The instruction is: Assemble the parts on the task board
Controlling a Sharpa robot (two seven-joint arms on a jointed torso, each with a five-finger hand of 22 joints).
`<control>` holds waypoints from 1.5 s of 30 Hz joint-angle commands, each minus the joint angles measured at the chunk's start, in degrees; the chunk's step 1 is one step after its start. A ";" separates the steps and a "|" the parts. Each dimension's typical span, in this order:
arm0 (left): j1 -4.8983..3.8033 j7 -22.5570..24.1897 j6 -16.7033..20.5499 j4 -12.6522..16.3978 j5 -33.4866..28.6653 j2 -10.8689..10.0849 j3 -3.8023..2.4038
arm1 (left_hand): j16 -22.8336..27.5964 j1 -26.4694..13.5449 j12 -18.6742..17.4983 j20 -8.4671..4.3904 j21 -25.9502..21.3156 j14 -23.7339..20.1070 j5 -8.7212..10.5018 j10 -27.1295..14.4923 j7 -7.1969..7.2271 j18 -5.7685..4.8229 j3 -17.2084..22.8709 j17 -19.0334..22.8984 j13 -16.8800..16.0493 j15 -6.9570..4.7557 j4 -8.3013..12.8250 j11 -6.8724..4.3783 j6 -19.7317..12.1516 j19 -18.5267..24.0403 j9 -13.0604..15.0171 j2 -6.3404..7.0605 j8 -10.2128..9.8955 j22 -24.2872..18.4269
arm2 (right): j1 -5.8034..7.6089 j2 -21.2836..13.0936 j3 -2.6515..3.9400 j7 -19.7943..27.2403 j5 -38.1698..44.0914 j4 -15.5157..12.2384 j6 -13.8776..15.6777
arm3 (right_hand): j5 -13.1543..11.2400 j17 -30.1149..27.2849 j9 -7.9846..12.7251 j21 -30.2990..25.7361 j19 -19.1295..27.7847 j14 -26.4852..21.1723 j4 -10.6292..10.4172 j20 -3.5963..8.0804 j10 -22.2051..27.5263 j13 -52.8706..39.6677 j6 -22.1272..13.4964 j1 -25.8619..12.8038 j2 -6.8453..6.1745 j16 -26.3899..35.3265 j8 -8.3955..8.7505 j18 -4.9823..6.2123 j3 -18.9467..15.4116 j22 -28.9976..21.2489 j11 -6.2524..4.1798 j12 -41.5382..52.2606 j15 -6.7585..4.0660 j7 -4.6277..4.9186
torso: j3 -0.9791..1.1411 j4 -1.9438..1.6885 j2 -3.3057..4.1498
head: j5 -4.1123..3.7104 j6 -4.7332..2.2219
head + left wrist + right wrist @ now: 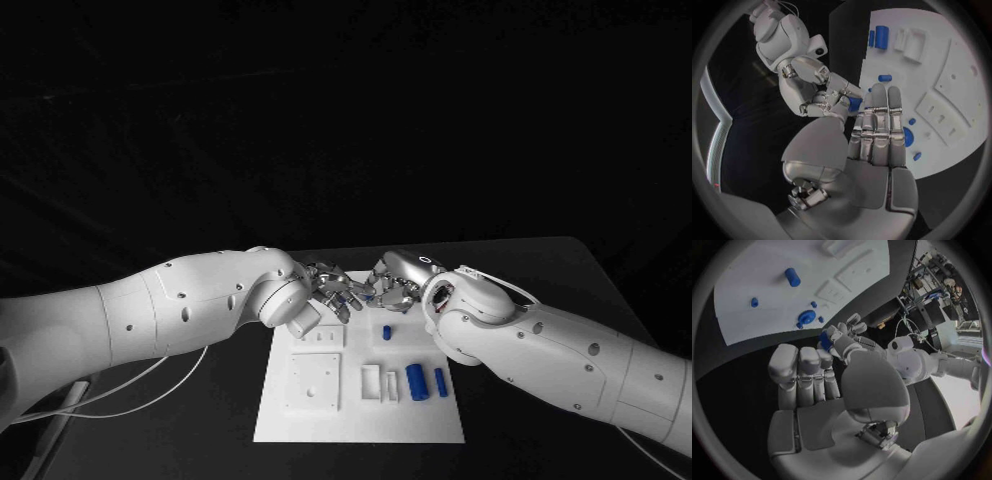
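Note:
The white task board [361,425] lies in the middle of the black table. Above its far edge my left hand [329,296] and right hand [398,282] meet fingertip to fingertip. Between them is a small blue part [855,104], which also appears in the right wrist view [825,338]. Each hand's thumb and fingers close in on it, so both seem to hold it. On the board lie a short blue cylinder [387,329], a thicker blue cylinder [415,381] and a thin blue pin [440,381]. A round blue disc [907,136] sits near the board's far end.
White blocks [378,383] and a white plate with holes [315,381] lie on the board beside the blue cylinders. Small blue studs [814,304] dot the board near the disc. Black table surface surrounds the board.

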State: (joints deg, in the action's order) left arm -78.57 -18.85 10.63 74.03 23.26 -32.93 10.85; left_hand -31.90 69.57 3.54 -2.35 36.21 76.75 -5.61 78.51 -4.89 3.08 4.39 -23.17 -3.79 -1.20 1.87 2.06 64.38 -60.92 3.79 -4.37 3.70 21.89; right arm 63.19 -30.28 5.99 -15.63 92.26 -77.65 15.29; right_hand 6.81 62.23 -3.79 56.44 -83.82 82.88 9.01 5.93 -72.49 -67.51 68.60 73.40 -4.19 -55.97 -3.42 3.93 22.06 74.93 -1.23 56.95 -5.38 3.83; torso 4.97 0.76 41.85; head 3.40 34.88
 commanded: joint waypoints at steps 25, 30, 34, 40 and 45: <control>-0.01 1.37 -0.52 -0.74 -0.67 0.83 1.03 | -0.12 -3.48 0.05 -0.38 1.47 -0.46 -5.84 1.62 0.84 -0.99 3.30 -0.02 0.10 -0.41 5.00 -0.72 2.49 1.24 0.68 -1.89 -0.01 1.79 | -0.10 0.25 -0.16 -0.10 0.19 -0.46 -1.36 | 0.56 -0.01 -0.36 -0.37 -0.52 0.43 0.01 0.40 -0.12 -0.08 3.01 0.25 0.33 0.03 -0.22 -0.55 -0.52 7.26 -0.46 -0.17 0.07 -0.47 | 0.02 0.01 -0.01 | 0.08 0.35; -0.01 1.25 -0.74 -0.75 -0.94 0.86 1.06 | -0.02 -6.94 0.12 -0.23 0.96 -0.40 -2.24 1.77 0.63 -1.07 0.25 0.09 -0.03 -0.30 2.25 -0.63 2.48 0.95 0.46 0.82 -0.02 1.43 | -0.12 0.29 -0.17 -0.11 0.19 -0.46 -1.40 | 0.56 -0.01 -0.36 -0.37 -0.52 0.43 0.01 0.40 -0.12 -0.08 3.01 0.25 0.33 0.03 -0.22 -0.55 -0.52 7.26 -0.46 -0.17 0.07 -0.47 | 0.02 0.01 0.02 | 0.04 0.35; -0.01 1.24 -0.90 -0.75 -1.04 0.92 1.07 | 0.09 -7.92 0.16 -0.15 0.26 -0.33 0.55 1.77 0.43 -1.08 -2.25 0.22 -0.12 -0.20 -0.29 -0.48 2.51 0.47 0.43 2.26 -0.02 0.94 | -0.13 0.34 -0.17 -0.12 0.19 -0.46 -1.44 | 0.56 -0.02 -0.38 -0.38 -0.55 0.42 0.09 0.41 -0.12 -0.08 3.12 0.27 0.40 0.08 -0.21 -0.55 -0.60 7.26 -0.49 -0.19 0.06 -0.50 | 0.04 0.02 0.01 | 0.03 0.37; -0.01 1.12 -1.15 -0.77 -1.08 0.98 1.07 | 0.13 -7.01 0.17 -0.15 -0.28 -0.31 0.67 1.77 0.39 -1.11 -2.89 0.29 -0.13 -0.20 -1.62 -0.46 2.49 0.12 0.47 2.67 -0.01 0.61 | -0.15 0.40 -0.17 -0.17 0.19 -0.47 -1.45 | 0.56 -0.02 -0.38 -0.38 -0.55 0.42 0.09 0.41 -0.12 -0.08 3.12 0.27 0.40 0.08 -0.21 -0.55 -0.60 7.26 -0.49 -0.19 0.06 -0.50 | 0.03 0.01 0.01 | -0.02 0.37; 0.00 0.87 -1.40 -0.86 -1.09 1.04 1.08 | 0.13 -6.03 0.15 -0.18 -0.32 -0.30 0.00 1.77 0.46 -1.11 -2.41 0.30 -0.10 -0.24 -1.09 -0.52 2.52 0.05 0.45 2.06 -0.02 0.60 | -0.20 0.45 -0.17 -0.14 0.19 -0.56 -1.22 | 0.56 -0.02 -0.38 -0.38 -0.55 0.42 0.09 0.41 -0.12 -0.08 3.12 0.27 0.40 0.08 -0.21 -0.55 -0.60 7.26 -0.49 -0.19 0.06 -0.50 | 0.07 0.01 0.01 | -0.12 0.27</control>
State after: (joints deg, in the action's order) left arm -78.53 -18.24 10.38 73.06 22.76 -32.15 12.00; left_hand -31.90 62.87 3.54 -2.56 36.15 76.55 -5.37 79.86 -4.08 3.08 1.75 -22.93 -3.85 -1.41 0.76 1.56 67.03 -60.30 4.27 -2.41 3.50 22.55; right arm 63.05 -29.99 5.82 -16.40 92.21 -77.97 14.33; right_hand 7.11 62.22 -3.81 56.26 -83.82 82.88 9.09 5.93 -72.71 -67.51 68.94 73.54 -4.34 -55.98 -3.44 3.92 21.66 74.91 -1.42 56.95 -5.38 3.81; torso 5.03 0.78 41.87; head 3.31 35.23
